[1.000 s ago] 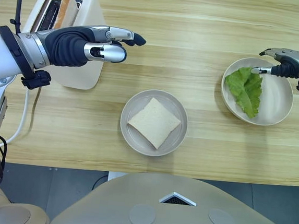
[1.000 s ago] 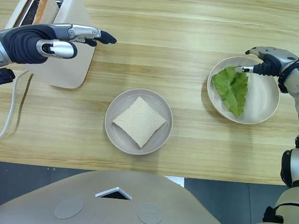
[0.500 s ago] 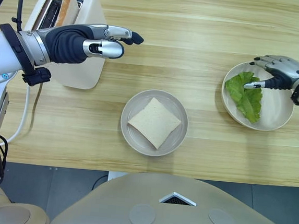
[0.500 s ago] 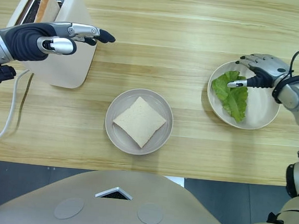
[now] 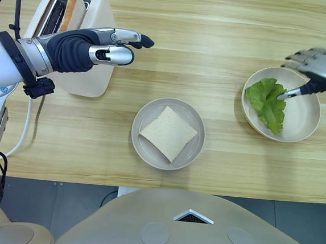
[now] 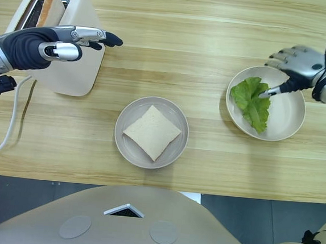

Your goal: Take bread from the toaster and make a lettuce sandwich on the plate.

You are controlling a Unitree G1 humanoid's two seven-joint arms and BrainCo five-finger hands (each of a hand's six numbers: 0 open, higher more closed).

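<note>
A white toaster [image 5: 91,76] stands at the far left with one bread slice [image 5: 74,10] upright in a slot. My left hand [image 5: 95,44] hovers over the toaster's right side, open, fingers stretched out and holding nothing. In the middle, a beige plate [image 5: 143,149] carries one slice of bread [image 5: 168,133] lying flat. At the right, a beige bowl [image 5: 303,120] holds a green lettuce leaf [image 5: 270,101]. My right hand [image 6: 296,62] is above the bowl's far rim, fingers spread open, one fingertip touching the lettuce's right edge.
The toaster's white cord [image 5: 24,127] runs down the left edge of the wooden table [image 5: 215,46]. Bare wood lies between the toaster, plate and bowl.
My right hand dipped into the bowl at the lettuce, then drew back up and right. The bowl and lettuce shifted slightly. My left hand barely moved.
</note>
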